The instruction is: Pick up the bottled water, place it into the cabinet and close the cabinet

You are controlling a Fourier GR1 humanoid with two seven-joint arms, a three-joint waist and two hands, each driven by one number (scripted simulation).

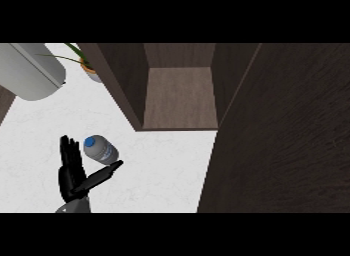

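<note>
Your left hand (73,175) stands released at the lower left, fingers straight, with the bottled water (100,149) on the white counter (156,170) just beside its thumb. The cabinet (179,95) is open ahead, its door (289,135) swung out at your right.

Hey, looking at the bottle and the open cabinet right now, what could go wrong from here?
The left robot hand has straight fingers beside the bottled water, not curled round it, so a push might tip or roll the bottle away. The cabinet opening looks narrow between its side walls, so the bottle might clip one going in. The open cabinet door stands close on the right and could get in the way of an arm. The right robot hand is not in view.
</note>
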